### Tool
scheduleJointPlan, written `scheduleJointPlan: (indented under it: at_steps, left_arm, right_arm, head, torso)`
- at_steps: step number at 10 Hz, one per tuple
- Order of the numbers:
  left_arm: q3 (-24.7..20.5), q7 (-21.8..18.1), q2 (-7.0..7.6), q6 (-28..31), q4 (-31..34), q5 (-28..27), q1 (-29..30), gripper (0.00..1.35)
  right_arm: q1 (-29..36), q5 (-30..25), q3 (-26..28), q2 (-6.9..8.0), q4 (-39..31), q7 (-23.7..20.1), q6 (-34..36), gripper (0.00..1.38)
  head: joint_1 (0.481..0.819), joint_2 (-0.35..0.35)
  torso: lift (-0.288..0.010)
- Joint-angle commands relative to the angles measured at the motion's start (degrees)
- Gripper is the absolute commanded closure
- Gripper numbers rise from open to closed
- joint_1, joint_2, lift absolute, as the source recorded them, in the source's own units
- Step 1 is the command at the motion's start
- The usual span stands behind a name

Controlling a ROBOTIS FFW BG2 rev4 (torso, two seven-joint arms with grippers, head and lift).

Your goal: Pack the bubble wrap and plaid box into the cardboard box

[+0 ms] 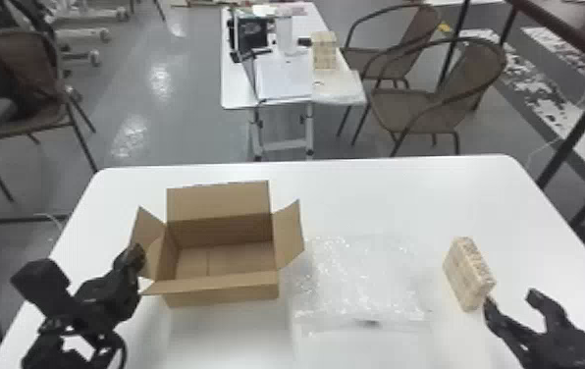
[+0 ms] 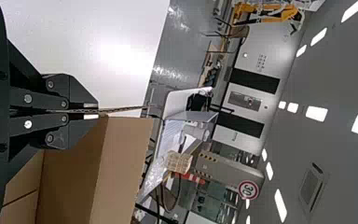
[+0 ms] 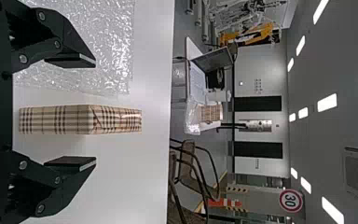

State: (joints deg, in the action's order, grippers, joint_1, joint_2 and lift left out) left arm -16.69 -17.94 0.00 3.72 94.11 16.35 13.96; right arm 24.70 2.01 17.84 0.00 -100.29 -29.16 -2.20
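Done: nothing packed, cardboard box (image 1: 223,289) stood open | Outstanding: bubble wrap (image 1: 360,279), plaid box (image 1: 468,275) lay on table (image 1: 380,196) | Left gripper (image 2: 98,110) pinched flap (image 1: 148,228) | Right gripper (image 1: 511,300) was spread near plaid box

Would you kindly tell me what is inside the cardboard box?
Bare bottom panels show inside the cardboard box; the strip close behind its near wall is covered.

One cardboard box (image 1: 223,289); one plaid box (image 1: 468,275).
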Motion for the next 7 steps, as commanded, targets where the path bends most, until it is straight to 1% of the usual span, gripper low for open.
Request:
scheduleJointPlan:
  at_steps: [1,2,4,5,6,7]
  left_arm:
    - [0.0,0.0,-0.15,-1.1,0.0,-0.3,0.0,1.21]
    - [0.3,0.0,-0.15,-2.7,0.0,-0.5,0.2,1.21]
    - [2.0,2.5,-0.15,-6.1,0.5,-1.1,1.0,1.21]
    - [2.9,3.7,-0.15,-7.3,0.5,-1.1,1.4,1.21]
    - [3.6,4.2,-0.15,-7.6,0.5,-1.1,1.7,1.21]
    - [4.4,4.7,-0.15,-7.8,0.5,-1.1,2.0,1.21]
  right_arm:
    - [0.0,0.0,0.0,0.05,0.0,0.1,0.0,0.51]
    - [-0.1,-0.3,-0.3,0.05,-0.3,0.1,0.0,0.51]
    - [-0.2,0.2,-0.4,0.05,-0.4,0.1,0.3,0.51]
    - [-0.4,0.4,-1.0,0.05,-1.5,0.1,2.3,0.51]
    - [-1.1,0.4,-1.7,0.05,-2.9,0.2,5.8,0.51]
    - [-2.2,-0.9,-2.5,0.05,-4.8,0.2,10.5,0.5]
  head:
    - [0.695,0.035]
    - [0.695,0.036]
    - [0.695,0.039]
    - [0.695,0.039]
    - [0.695,0.039]
    - [0.695,0.041]
  torso:
    - [-0.044]
    - [-0.044]
    - [-0.044]
    - [-0.044]
    - [-0.044]
    - [-0.044]
